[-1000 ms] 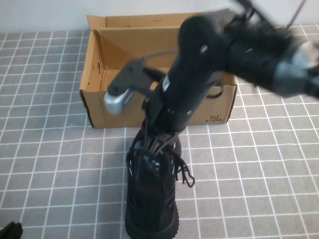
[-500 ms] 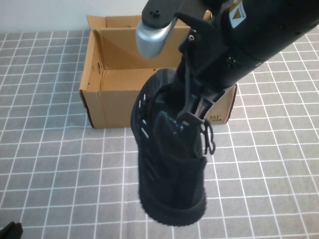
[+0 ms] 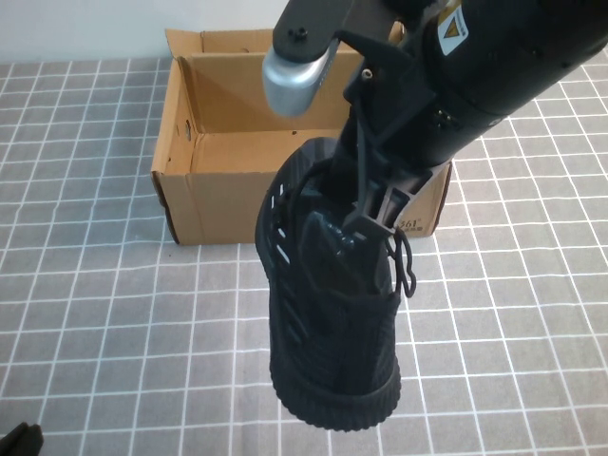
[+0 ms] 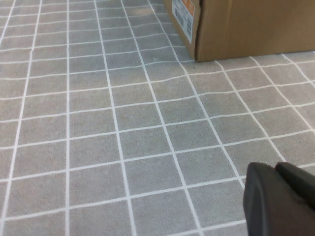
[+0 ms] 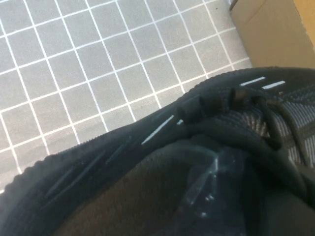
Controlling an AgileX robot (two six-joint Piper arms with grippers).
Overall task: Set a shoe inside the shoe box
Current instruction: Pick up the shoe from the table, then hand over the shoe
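Observation:
The black knit shoe (image 3: 328, 323) hangs in the air in front of the brown shoe box (image 3: 228, 204), toe toward the camera and heel end near the box's front wall. My right gripper (image 3: 378, 211) is shut on the shoe at its collar and tongue, and loose laces dangle beside it. In the right wrist view the shoe (image 5: 123, 162) fills most of the picture, with a corner of the box (image 5: 275, 29) beyond it. My left gripper (image 3: 19, 442) sits low at the near left corner, fingers (image 4: 275, 201) together and empty. The box (image 4: 246, 29) shows far off in its view.
The box stands open at the back of the grey tiled table (image 3: 85, 285), its flaps up and a "361" mark (image 3: 410, 226) on its front right corner. The right arm (image 3: 494, 66) reaches across over the box's right half.
The right gripper has lifted the shoe off the table, up and toward the box. In the last half second it moved only slightly. The left arm has not moved.

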